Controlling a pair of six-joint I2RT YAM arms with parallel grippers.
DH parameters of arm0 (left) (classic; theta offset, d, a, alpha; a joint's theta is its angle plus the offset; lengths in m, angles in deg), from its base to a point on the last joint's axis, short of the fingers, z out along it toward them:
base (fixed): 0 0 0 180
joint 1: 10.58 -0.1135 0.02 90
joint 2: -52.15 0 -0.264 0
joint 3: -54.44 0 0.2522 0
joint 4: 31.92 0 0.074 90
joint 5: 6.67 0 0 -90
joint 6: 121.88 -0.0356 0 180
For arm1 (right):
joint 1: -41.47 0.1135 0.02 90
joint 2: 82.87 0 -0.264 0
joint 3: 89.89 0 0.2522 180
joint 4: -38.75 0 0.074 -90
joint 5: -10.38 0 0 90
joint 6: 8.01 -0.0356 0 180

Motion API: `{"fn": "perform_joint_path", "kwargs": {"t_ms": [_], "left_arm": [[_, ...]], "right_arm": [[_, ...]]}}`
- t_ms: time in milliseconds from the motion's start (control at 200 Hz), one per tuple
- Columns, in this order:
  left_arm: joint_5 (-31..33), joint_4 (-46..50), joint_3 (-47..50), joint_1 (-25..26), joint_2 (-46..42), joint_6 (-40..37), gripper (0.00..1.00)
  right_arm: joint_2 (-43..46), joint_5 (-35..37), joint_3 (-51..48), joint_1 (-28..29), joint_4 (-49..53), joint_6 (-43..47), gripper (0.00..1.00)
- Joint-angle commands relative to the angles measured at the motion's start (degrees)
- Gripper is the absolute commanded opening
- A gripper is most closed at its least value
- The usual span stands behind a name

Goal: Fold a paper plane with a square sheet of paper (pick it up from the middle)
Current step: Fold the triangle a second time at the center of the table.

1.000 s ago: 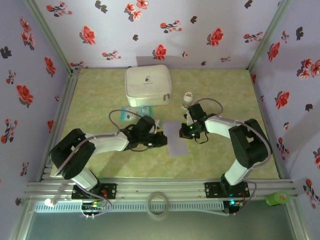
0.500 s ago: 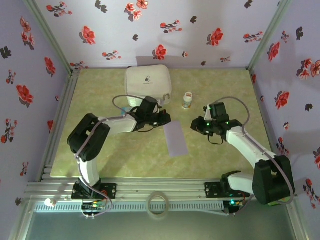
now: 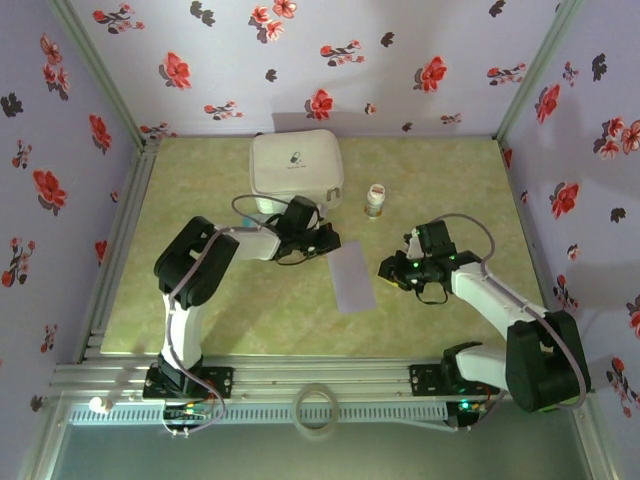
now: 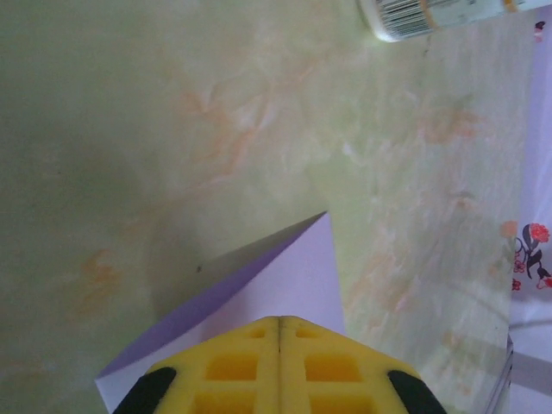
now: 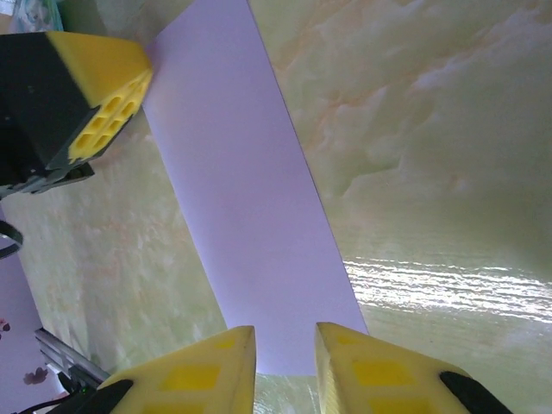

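The square sheet of paper (image 3: 352, 277) lies folded into a narrow lavender strip in the middle of the green table. My left gripper (image 3: 331, 243) is shut, its yellow fingers (image 4: 250, 362) pressed together over the strip's far left corner (image 4: 302, 267). Whether paper is pinched between them is hidden. My right gripper (image 3: 384, 272) hovers just right of the strip, low over the table. Its jaws stand a little apart with nothing between them (image 5: 285, 338); the paper (image 5: 241, 198) stretches away beyond the tips, with the left fingers (image 5: 95, 95) at its far end.
A white zip case (image 3: 295, 168) sits at the back of the table. A small white bottle (image 3: 375, 198) stands right of it, also in the left wrist view (image 4: 431, 13). A tape roll (image 3: 318, 408) lies on the front rail. Floral walls close in three sides.
My right arm swung out to the right and let go of the paper, its jaws parting, and rose beside the strip. My left gripper moved up from the strip's left edge to its far corner.
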Motion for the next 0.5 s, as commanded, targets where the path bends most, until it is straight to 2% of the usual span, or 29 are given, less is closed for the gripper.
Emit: {"fn": "perform_joint_path", "kwargs": {"t_ms": [0,165,495], "left_arm": [[-0.8,-2.2,1.1,-0.4,1.6,-0.7,0.05],[-0.4,-4.3,3.3,-0.4,2.7,-1.2,0.06],[-0.3,-4.8,3.8,-0.5,3.4,-4.0,0.05]], "right_arm": [[-1.3,-2.3,-0.8,0.1,-0.9,-0.3,0.26],[-3.0,-2.4,-1.0,0.0,0.1,-0.6,0.32],[-9.7,-7.3,-1.0,0.7,0.2,-0.6,0.39]]}}
